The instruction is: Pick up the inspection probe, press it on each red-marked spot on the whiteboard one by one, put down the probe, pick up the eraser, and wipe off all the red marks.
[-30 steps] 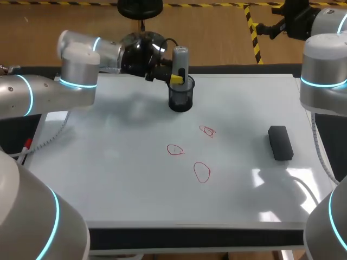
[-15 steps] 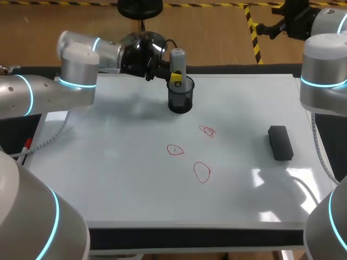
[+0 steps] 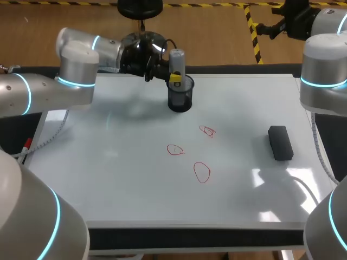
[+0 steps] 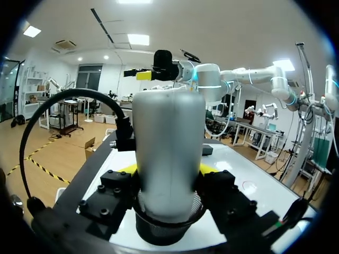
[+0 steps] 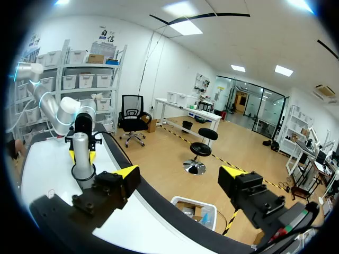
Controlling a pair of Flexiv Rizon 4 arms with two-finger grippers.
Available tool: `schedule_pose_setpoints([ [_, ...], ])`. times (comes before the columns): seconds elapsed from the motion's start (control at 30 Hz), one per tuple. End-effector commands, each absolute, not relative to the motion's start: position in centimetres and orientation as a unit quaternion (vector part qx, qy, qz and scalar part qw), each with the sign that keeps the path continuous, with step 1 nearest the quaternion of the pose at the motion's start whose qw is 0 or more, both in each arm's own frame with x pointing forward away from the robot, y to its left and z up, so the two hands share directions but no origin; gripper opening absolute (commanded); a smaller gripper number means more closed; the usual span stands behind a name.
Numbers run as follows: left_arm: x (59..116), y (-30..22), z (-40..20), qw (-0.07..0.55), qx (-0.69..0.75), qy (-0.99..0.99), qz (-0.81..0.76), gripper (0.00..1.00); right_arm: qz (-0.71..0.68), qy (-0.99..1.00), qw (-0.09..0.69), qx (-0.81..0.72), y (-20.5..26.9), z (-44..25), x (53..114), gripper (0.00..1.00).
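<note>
The grey inspection probe (image 3: 176, 62) stands upright in a black mesh cup (image 3: 180, 97) at the whiteboard's far middle. My left gripper (image 3: 175, 78) comes in level from the left and is shut on the probe (image 4: 168, 153), with a yellow tip pressing on each side just above the cup's rim (image 4: 168, 227). Three red marks (image 3: 207, 131) (image 3: 175, 150) (image 3: 201, 172) lie in the middle of the whiteboard (image 3: 124, 162). The black eraser (image 3: 280, 143) lies at the right. My right gripper (image 5: 179, 174) is open and empty, held high beyond the board's far right corner, with the probe (image 5: 80, 153) far ahead of it.
My right arm (image 3: 324, 70) stands over the board's right edge, above the eraser. A red-tipped pen (image 3: 27, 145) and a coiled cable lie off the board's left edge.
My left gripper's fingers have closed in on the probe, and the probe has shifted slightly to the left in the cup. The right arm has not moved.
</note>
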State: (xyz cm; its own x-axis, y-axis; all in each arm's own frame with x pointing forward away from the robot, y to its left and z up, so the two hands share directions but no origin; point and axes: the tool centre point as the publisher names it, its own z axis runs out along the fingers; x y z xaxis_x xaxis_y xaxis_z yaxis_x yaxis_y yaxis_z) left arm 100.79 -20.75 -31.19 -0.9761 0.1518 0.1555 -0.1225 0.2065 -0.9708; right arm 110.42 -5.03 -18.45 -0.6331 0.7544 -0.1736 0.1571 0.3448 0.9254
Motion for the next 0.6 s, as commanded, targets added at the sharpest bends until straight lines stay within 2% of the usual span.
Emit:
schedule_pose_setpoints([
  [0.03,99.6,-20.6,-30.2,0.095,-0.005,-0.774,0.626,0.00,0.488,0.761,0.306,0.300,-5.0,-18.4,110.4,1.00],
  [0.6,98.5,-20.4,-30.1,0.052,-0.037,-0.782,0.620,0.00,0.488,0.761,0.306,0.300,-5.0,-18.4,110.4,1.00],
])
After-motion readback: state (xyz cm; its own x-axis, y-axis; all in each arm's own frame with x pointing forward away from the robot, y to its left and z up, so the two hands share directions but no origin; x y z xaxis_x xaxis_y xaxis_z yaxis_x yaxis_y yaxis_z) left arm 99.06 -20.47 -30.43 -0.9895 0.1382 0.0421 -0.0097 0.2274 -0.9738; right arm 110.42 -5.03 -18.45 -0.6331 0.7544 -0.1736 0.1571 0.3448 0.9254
